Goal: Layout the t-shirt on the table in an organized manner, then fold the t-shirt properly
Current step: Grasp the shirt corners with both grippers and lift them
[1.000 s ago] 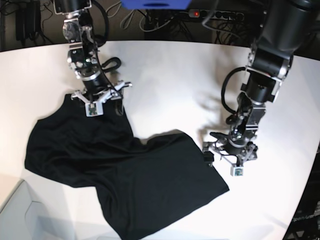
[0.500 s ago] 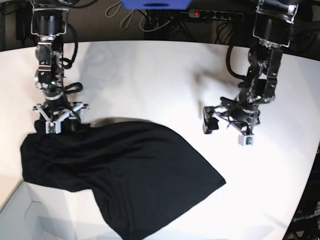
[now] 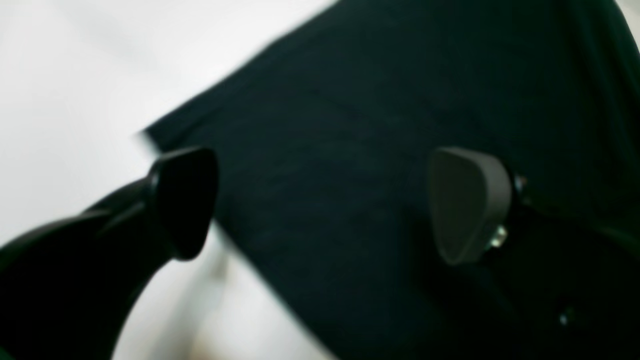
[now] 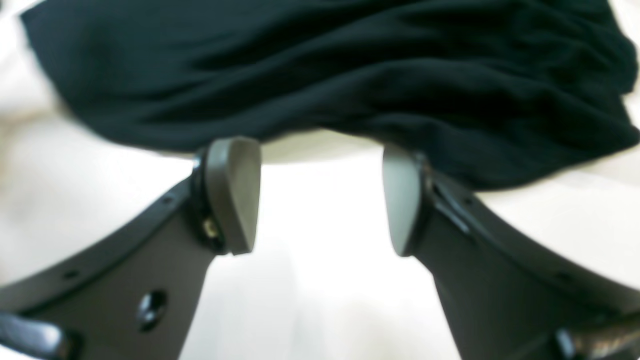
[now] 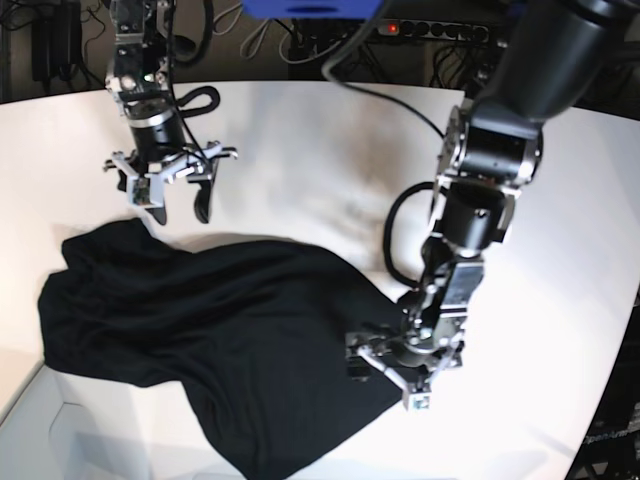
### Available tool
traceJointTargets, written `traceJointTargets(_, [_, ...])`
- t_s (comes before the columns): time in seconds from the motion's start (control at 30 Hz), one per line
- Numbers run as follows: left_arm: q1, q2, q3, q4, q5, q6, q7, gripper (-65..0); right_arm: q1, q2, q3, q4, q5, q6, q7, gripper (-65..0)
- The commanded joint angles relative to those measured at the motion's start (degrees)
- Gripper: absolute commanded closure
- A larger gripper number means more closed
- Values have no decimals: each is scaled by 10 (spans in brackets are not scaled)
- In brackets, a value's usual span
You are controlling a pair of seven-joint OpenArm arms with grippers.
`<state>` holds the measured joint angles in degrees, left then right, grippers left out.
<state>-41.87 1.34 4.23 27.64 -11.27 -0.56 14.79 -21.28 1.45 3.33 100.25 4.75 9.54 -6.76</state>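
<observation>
The black t-shirt (image 5: 230,340) lies rumpled across the front left of the white table (image 5: 320,150). No tag or print shows. My right gripper (image 5: 180,212) is open and empty, just behind the shirt's back edge. In the right wrist view its fingers (image 4: 235,195) stand apart over bare table, with the shirt's bunched edge (image 4: 350,75) just beyond. My left gripper (image 5: 385,372) is open over the shirt's right edge. In the left wrist view, one of its fingertips (image 3: 185,200) is over the shirt's edge and the other (image 3: 467,202) is over the cloth (image 3: 350,125).
A power strip (image 5: 430,30) and cables lie beyond the table's back edge. A blue object (image 5: 310,8) hangs at the top. The table's curved edge runs along the front left, with pale floor (image 5: 40,430) below it.
My right gripper has left the shirt's back left corner and moved back and right, open. My left gripper has swung forward and left onto the shirt's right edge.
</observation>
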Motion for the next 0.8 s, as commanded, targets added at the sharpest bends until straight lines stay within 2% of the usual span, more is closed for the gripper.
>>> traceJointTargets(0.0, [-39, 8, -1, -30, 21, 3, -28, -650, -12, 3, -6, 18, 1, 1, 16, -384])
traceJointTargets(0.1, [-64, 34, -1, -135, 92, 3, -85, -650, -29, 3, -16, 23, 1, 1, 17, -382])
traceJointTargets(0.2, [-69, 42, -4, -177, 154, 7, -87, -650, -31, 3, -12, 23, 1, 1, 17, -382])
traceJointTargets(0.3, [-50, 38, -4, -196, 164, 8, -86, -650, -30, 7, -9, 23, 1, 1, 17, -382])
traceJointTargets(0.37, [-35, 17, -4, -207, 163, 5, -79, -650, -29, 9, 8, 23, 1, 1, 17, -383])
traceJointTargets(0.5, [-6, -9, -6, -203, 161, 3, 29, -650, -22, 11, 12, 23, 1, 1, 17, -383])
traceJointTargets(0.67, [49, -35, -7, -144, 161, 3, 95, -650, -8, 11, 12, 22, 1, 1, 17, -384])
traceJointTargets(0.77, [91, -48, -23, -73, 146, 2, 168, -650, 4, 11, 9, 21, 1, 1, 17, -384])
